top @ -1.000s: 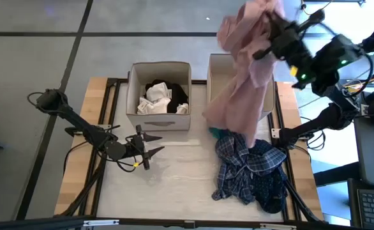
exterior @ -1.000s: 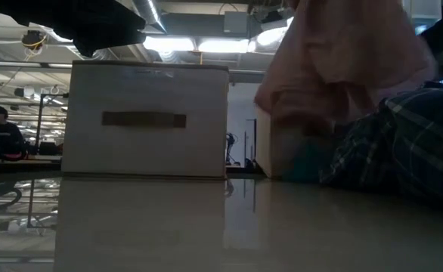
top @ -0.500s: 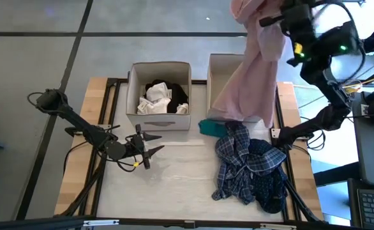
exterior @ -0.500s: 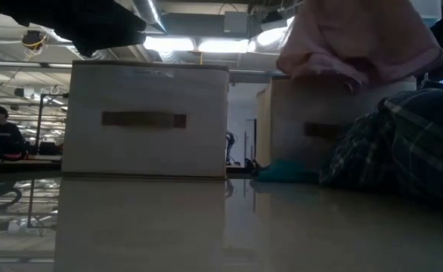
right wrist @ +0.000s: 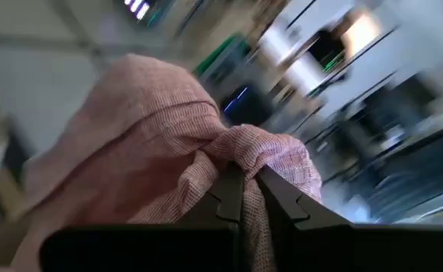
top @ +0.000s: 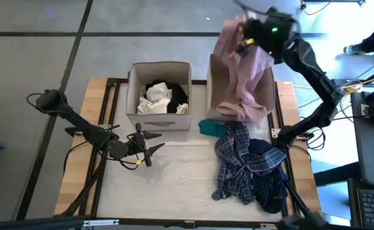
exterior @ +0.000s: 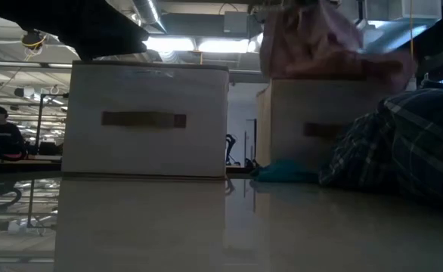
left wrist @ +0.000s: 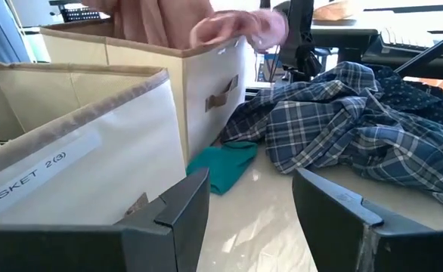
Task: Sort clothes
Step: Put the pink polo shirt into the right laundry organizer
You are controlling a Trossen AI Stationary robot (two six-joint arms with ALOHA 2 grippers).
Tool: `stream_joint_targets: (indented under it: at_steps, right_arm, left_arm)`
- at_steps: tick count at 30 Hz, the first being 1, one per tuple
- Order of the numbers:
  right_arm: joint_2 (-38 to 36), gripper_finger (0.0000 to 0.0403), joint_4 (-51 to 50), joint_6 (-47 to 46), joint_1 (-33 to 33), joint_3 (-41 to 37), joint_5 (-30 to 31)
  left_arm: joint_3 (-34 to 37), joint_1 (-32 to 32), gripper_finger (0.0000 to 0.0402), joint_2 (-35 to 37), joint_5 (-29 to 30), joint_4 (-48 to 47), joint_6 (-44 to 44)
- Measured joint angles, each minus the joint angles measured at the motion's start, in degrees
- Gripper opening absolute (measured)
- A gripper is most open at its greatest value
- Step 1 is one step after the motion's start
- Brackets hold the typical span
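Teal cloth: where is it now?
High view: the teal cloth lies on the table, right of centre, against the right box front, touching the plaid shirt.

The right gripper [right wrist: 250, 189] was closed, with a fold of the pale pink garment [right wrist: 153, 143] pinched between its fingers [right wrist: 282, 200]. The fabric was bunched at 12 o'clock of the fingertips.

Grey tiled floor [top: 110, 32], bright ceiling lights [exterior: 206, 45] beyond
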State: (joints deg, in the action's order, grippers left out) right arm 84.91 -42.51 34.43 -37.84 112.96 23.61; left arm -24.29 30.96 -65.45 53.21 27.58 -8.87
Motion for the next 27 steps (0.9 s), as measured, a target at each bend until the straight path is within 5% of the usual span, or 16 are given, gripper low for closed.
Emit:
stream_joint_targets:
  at_steps: [9, 20, 27]
  right_arm:
    - [-0.03, 0.0021, -8.68, -9.41, -1.66, -15.59, -2.37]
    - [0.32, 0.0021, -2.09, -15.18, -4.29, -36.69, -9.93]
    - [0.32, 0.0054, -0.72, -16.37, -4.2, -39.67, -7.77]
  left_arm:
    - [0.0, 0.0, 0.018, -0.02, -0.02, 0.05, -0.14]
    - [0.0, 0.0, 0.018, 0.0, -0.02, 0.47, -0.14]
    - [0.0, 0.0, 0.018, -0.02, -0.02, 0.56, -0.14]
